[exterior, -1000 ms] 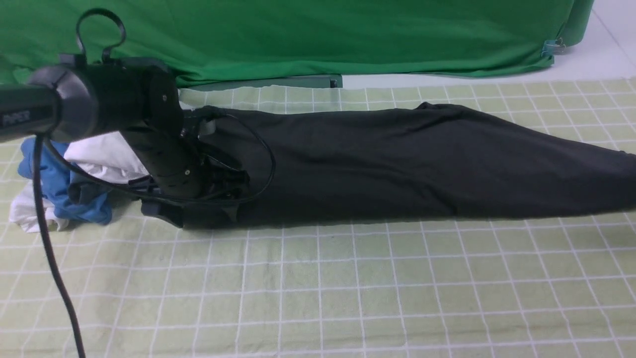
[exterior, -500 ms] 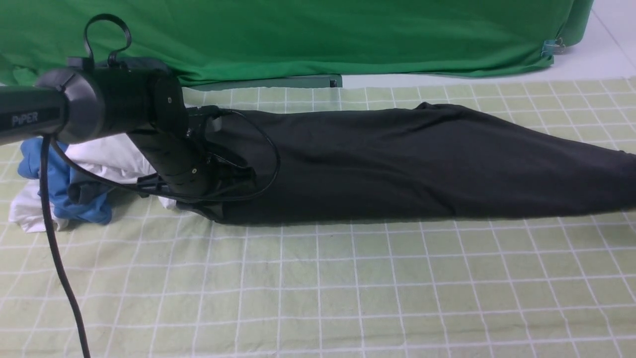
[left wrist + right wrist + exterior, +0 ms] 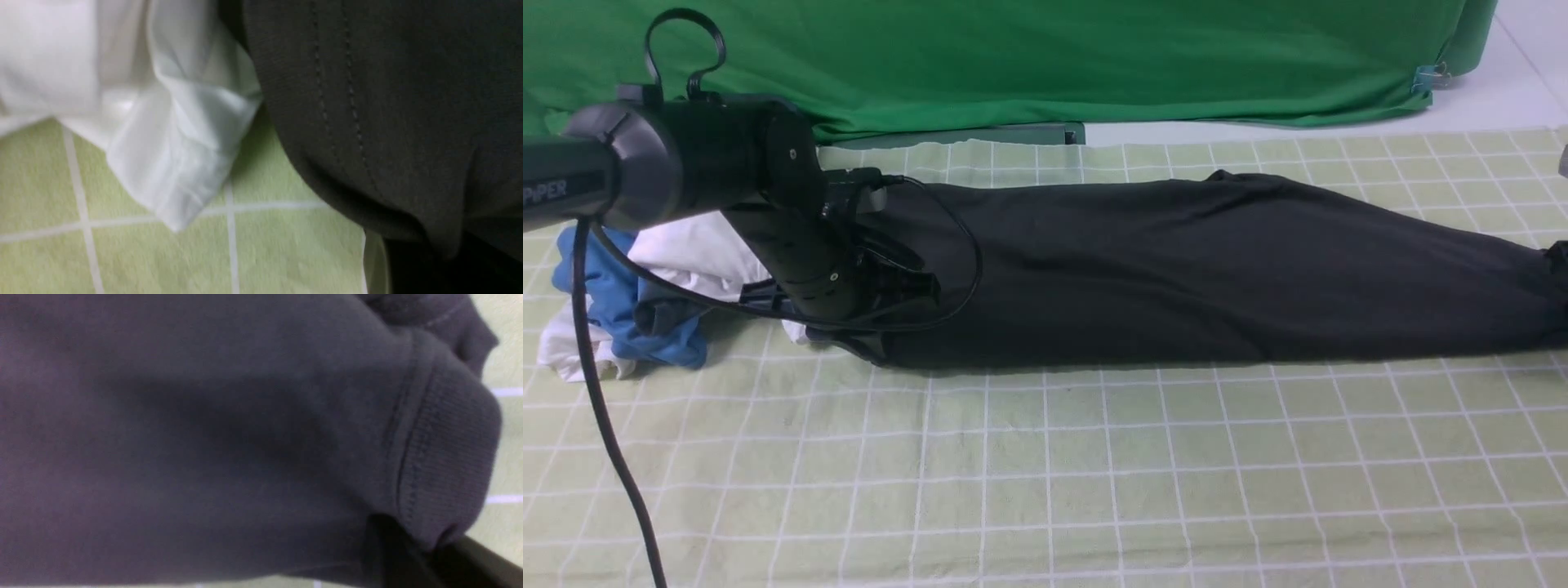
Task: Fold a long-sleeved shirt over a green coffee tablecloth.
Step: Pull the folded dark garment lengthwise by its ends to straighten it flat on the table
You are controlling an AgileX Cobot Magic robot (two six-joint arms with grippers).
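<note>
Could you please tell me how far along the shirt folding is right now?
Done: the long-sleeved shirt looks folded into a long narrow band on the green coffee tablecloth. In hand: the left claw and right claw each pinch one end. Left: bringing the ends together into a compact fold.

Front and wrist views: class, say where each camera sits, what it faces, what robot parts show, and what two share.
Front: between the arms, facing forward over the tablecloth at the shirt; left arm shows.
Left wrist: on that wrist, close on shirt hem and white garment; maybe fingers at the edge.
Right wrist: on that wrist, close on a ribbed band; maybe fingers at the edge.
Shared: white garment, in front and left wrist.
</note>
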